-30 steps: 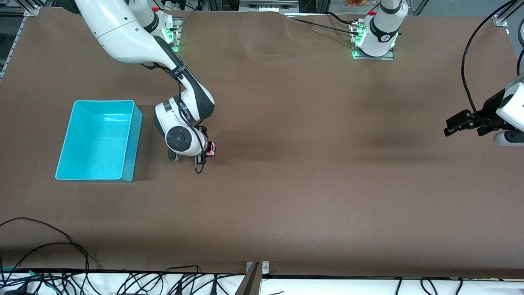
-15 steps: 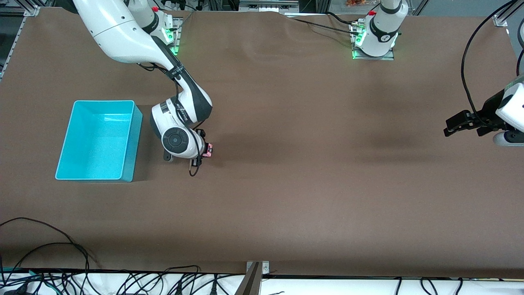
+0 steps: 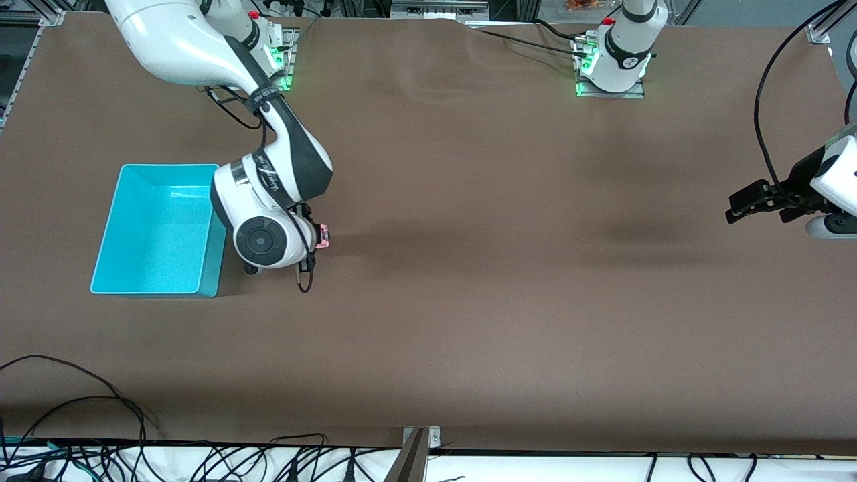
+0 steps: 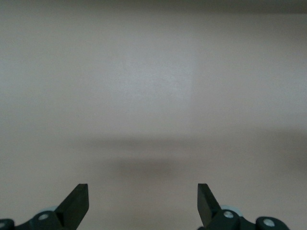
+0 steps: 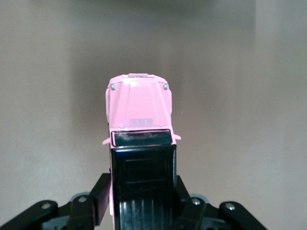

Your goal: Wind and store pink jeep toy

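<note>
I see the jeep (image 5: pixel 140 139) held in the right gripper (image 5: pixel 141 201), with its 2 fingers (image 5: pixel 101 197) closed on the sides of the black roof part. The pink hood points away from the wrist, and under it there is only the brown table (image 3: pixel 509 281). In the front view the jeep (image 3: pixel 323 235) is a small pink spot at the edge of the right gripper (image 3: pixel 309 241), up in the air over the table, just beside the bin (image 3: pixel 107 254). The bin is turquoise, open on top, and it stands toward the right arm's end of the table. The wrist of the right arm covers one upper corner of the bin in the front view.

The left gripper (image 3: pixel 746 204) waits over the left arm's end of the table, well apart from the jeep. In the left wrist view its 2 fingers (image 4: pixel 76 203) stand wide apart with nothing between them.
</note>
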Tool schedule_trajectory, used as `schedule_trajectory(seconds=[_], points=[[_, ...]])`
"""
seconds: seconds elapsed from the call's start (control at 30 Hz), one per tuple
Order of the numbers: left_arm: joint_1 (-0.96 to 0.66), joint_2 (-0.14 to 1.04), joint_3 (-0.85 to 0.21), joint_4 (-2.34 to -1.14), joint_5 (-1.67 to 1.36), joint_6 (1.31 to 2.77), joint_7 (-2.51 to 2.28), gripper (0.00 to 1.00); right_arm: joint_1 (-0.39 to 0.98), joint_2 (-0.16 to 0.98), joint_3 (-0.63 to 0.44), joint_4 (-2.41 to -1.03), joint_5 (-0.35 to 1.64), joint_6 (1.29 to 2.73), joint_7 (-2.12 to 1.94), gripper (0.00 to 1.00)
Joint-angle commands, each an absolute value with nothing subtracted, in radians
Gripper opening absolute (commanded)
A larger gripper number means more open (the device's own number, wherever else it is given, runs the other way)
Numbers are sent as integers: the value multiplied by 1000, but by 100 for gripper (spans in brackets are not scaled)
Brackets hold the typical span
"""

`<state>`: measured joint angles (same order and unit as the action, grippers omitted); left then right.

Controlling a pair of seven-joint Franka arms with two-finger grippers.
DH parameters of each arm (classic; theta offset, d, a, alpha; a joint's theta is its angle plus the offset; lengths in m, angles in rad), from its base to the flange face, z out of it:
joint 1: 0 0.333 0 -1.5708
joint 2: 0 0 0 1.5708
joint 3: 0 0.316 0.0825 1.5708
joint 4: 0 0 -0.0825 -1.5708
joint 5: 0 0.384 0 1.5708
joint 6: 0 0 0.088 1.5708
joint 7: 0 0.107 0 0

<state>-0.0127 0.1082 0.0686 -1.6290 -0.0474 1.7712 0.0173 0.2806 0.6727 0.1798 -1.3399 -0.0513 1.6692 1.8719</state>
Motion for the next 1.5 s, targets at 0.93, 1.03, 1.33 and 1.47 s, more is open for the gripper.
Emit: schedule_trajectory(seconds=[0.93,1.03,1.33,1.47], points=[[-5,118,67,-1623,-38,1773,25,100,51,306,181,-1618,28,1583,1192,0],[-5,130,67,-1623,-40,1775,25,100,19,204,181,-1747,47,1653,1074,0],[-6,132,66,-1624,-40,1775,25,100,-69,81,175,-1956,61,1752,779,0],[-8,133,66,-1624,-40,1775,25,100,-109,71,164,-2019,60,1834,703,0]])
